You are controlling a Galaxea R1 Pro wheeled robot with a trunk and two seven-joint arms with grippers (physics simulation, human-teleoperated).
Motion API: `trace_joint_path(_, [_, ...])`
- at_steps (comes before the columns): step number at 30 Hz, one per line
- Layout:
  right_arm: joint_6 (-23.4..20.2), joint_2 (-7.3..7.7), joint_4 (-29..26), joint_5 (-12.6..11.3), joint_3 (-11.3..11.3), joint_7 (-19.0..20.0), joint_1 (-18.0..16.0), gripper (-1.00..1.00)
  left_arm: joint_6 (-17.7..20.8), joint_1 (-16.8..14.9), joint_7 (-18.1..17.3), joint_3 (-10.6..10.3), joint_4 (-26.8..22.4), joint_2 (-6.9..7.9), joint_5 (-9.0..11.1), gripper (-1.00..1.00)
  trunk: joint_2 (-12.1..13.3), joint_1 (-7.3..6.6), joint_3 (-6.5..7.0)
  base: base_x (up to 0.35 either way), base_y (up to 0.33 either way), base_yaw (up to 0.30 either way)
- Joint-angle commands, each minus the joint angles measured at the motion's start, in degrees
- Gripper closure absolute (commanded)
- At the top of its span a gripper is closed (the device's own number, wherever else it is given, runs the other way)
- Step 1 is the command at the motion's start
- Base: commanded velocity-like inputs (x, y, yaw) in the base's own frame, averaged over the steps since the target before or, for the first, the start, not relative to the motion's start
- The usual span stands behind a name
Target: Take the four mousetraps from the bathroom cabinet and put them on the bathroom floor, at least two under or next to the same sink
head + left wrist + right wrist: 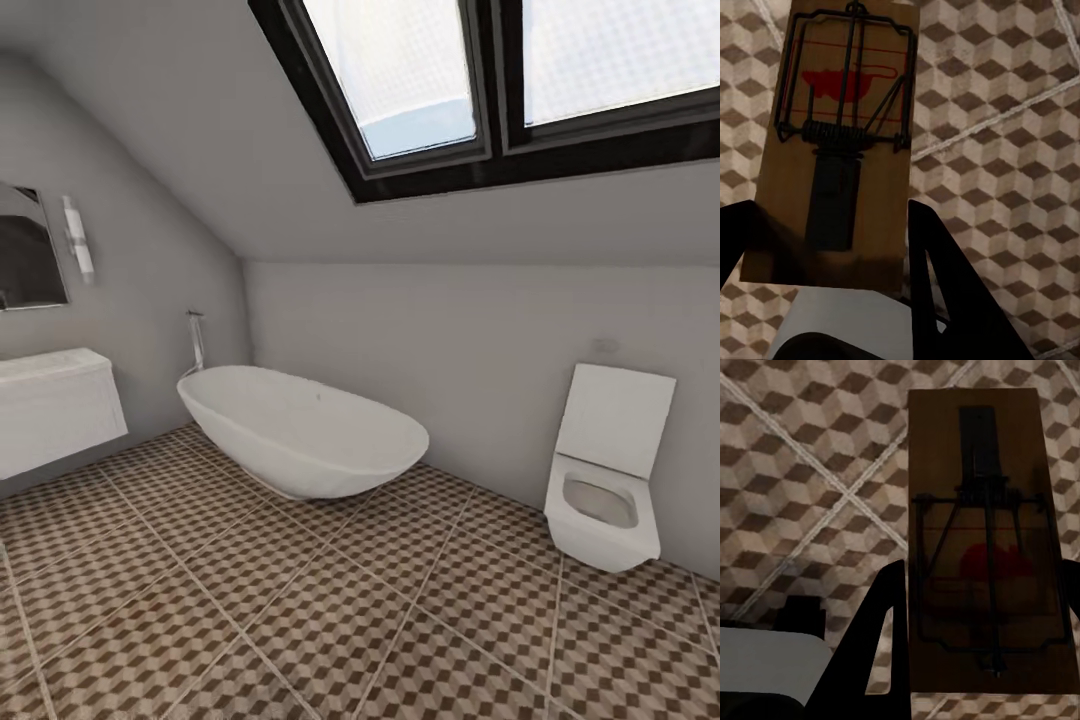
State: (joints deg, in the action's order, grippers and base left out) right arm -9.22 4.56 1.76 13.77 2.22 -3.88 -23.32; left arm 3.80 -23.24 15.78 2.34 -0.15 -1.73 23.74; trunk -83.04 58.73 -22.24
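In the left wrist view a tan wooden mousetrap (840,142) with dark wire and a red spot sits between the black fingers (945,285) of my left gripper (829,262), which is shut on it above the cube-patterned bathroom floor (1012,150). The right wrist view has a second mousetrap (979,547) clamped the same way by my right gripper (979,660), one black finger (881,637) beside its board, with the tiled bathroom floor (802,487) beneath. The cabinet is out of view.
The head view looks across the bathroom floor (300,620) to a white freestanding bathtub (300,430) at the back. A white wall-hung basin unit (55,405) is on the left under a mirror (28,250). A white toilet (605,480) stands at the right wall.
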Motion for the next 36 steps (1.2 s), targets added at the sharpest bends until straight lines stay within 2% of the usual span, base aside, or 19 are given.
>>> trace_joint_path(1, [-0.1, 0.01, 0.09, 0.47, 0.24, -0.12, -0.06, 1.0, 0.24, -0.05, 0.21, 0.21, -0.02, -0.02, -0.27, 1.0, -0.04, 0.0, -0.06, 0.0, 0.0, 0.284])
trace_joint_path(36, [-0.1, 0.01, 0.09, 0.47, 0.24, -0.16, -0.07, 1.0, 0.33, -0.05, 0.21, 0.21, -0.02, -0.11, -0.29, 1.0, -0.04, 0.0, -0.06, 0.0, 0.0, 0.284])
